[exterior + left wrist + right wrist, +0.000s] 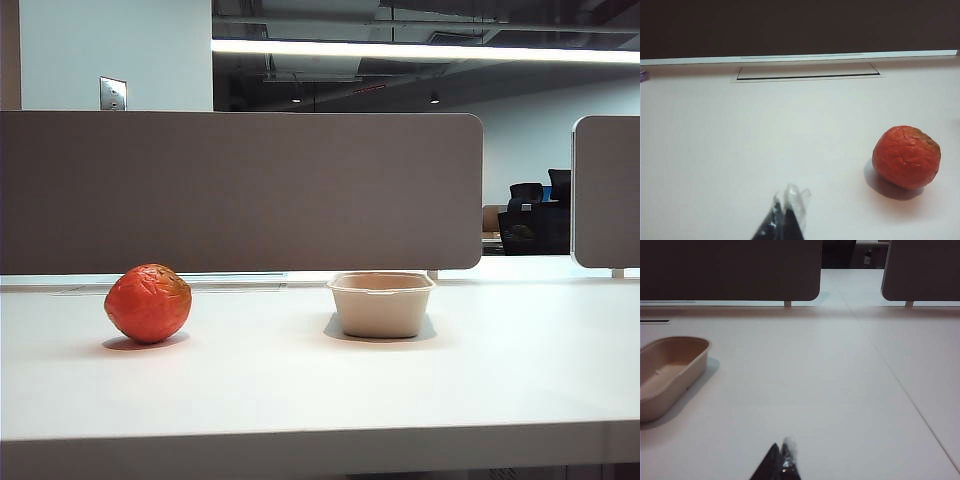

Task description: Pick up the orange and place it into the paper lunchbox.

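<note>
Left gripper (785,220): you have it clenched on nothing, held back over bare table (320,390), so the orange is an open reach ahead.
Orange (148,303): it sits loose on the table's left, well apart from the box, untouched.
Paper lunchbox (381,303): upright and empty, mouth up, ready for a drop from above.
Right gripper (782,462): tips pressed together, empty, parked near the lunchbox, clear of your path.

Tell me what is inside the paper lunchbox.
Nothing: the right wrist view shows the paper lunchbox with a bare floor, though its left part is cut off by the frame. The orange sits apart on the table. Both grippers, left gripper and right gripper, are shut.
</note>
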Controlling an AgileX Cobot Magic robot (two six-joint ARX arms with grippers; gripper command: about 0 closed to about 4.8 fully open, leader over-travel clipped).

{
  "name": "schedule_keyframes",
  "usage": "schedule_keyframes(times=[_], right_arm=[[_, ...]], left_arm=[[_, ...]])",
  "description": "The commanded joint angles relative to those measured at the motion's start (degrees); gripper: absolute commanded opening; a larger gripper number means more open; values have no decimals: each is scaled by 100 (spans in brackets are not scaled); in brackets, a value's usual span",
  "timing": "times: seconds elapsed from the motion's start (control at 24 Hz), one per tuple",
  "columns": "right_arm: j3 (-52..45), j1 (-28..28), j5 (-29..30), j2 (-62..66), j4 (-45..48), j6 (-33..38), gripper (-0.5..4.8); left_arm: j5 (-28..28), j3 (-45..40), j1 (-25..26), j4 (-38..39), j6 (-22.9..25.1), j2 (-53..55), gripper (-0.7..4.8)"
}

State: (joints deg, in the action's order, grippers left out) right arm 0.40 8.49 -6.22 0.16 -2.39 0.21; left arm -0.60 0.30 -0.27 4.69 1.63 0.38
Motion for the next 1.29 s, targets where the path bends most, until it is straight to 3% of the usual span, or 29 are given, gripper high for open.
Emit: schedule_keyframes(times=[0.04,0.25,0.46,0.62,0.96,1.29], right_arm=[[-17,4,15,-4,111,22,-6],[-15,4,17,-4,146,22,-6],[629,4,0,-2,81,302,-6],[1482,9,-9,184,-181,780,-6],[3202,7,87,1591,-944,723,-6],[4328,9,1521,3178,-988,708,-6]], left_arm=[[20,-9,0,-90,-17,-17,-2],[61,-9,0,-94,-26,-17,-6],[107,378,0,-48,-1193,-13,-5],[107,970,0,177,-1672,72,-6],[162,2341,-2,463,-1672,1521,-6],[9,3526,-13,55,-1665,3576,-6]])
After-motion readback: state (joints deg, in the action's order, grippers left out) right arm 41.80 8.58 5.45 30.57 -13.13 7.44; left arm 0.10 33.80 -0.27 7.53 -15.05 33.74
